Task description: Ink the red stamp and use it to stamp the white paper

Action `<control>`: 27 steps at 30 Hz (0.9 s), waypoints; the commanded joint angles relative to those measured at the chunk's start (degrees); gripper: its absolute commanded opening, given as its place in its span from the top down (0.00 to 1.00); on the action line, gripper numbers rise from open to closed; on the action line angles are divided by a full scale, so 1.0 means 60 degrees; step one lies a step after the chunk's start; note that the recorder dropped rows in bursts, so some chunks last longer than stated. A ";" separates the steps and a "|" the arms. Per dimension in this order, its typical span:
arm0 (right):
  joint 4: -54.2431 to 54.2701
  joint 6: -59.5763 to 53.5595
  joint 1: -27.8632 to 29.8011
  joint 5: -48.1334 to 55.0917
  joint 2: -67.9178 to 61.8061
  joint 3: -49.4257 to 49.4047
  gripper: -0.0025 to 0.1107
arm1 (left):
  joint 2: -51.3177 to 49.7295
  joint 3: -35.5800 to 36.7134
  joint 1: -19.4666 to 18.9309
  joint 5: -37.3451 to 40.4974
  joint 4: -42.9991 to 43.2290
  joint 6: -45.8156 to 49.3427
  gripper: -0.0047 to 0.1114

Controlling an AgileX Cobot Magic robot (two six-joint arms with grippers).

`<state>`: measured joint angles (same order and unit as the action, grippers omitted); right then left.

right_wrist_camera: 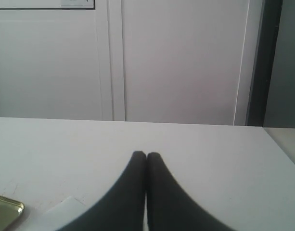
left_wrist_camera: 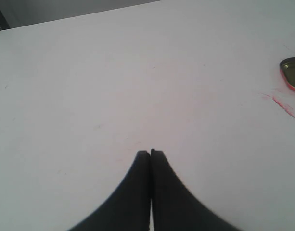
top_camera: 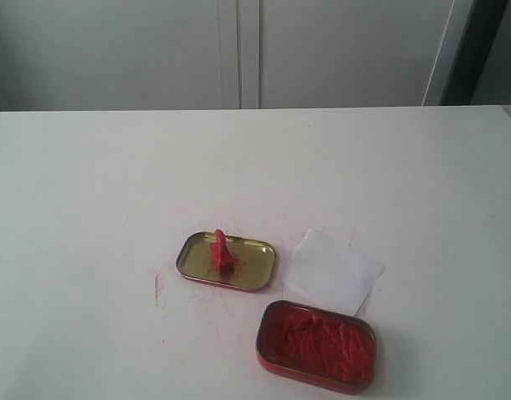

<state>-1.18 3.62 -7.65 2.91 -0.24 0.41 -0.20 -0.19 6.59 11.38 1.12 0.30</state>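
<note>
The red stamp (top_camera: 221, 252) stands upright on its square base inside a shallow gold-coloured tin lid (top_camera: 259, 254), handle up, with red smudges on the lid floor around it. No lettering can be made out on the stamp or on the lid. Just beside the lid, to the right in the exterior view, lies the white paper (top_camera: 332, 271), turned at an angle, and its near corner reaches the rim of the open red tin (top_camera: 305, 374). That tin is filled with wrinkled red ink paste (top_camera: 322, 342) and sits closest to the camera. All of these rest on the white table (top_camera: 88, 183), where a thin red streak (top_camera: 157, 287) and fainter reddish marks lie to the left of the lid. The left gripper (left_wrist_camera: 150, 153) hangs over bare tabletop with its two dark jaws pressed together and nothing between them. Only an edge of the gold lid shows in its wrist view, well apart from the tips, with the red streak near it. The right gripper (right_wrist_camera: 146, 155) likewise has its jaws closed on nothing. A corner of the lid and a bit of the paper show in its wrist view, clear of the tips. The stamp itself appears in neither wrist view, so it lies away from both grippers. Behind the table are pale cabinet doors (top_camera: 238, 50), and a small label (right_wrist_camera: 77, 3) high on them is too small to read.
</note>
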 commanded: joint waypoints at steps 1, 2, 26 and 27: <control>0.0022 0.0014 0.0043 0.0632 0.0040 0.0539 0.98 | 0.0033 0.0031 -0.0024 -0.0040 -0.0026 0.0027 0.96; 0.0022 0.0014 0.0043 0.0958 0.0040 0.0753 0.98 | 0.0033 0.0031 -0.0024 -0.0040 -0.0026 0.0027 0.96; 0.0022 0.0014 0.0043 0.4529 -0.6059 0.4657 0.98 | 0.0033 0.0031 -0.0024 -0.0040 -0.0026 0.0027 0.96; 0.0047 0.0014 0.0043 0.4686 -0.6271 0.4790 0.98 | 0.0033 0.0031 -0.0024 -0.0040 -0.0026 0.0027 0.96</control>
<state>-1.18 3.62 -7.65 28.68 -34.99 27.17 -0.20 -0.19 6.59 11.38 1.12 0.30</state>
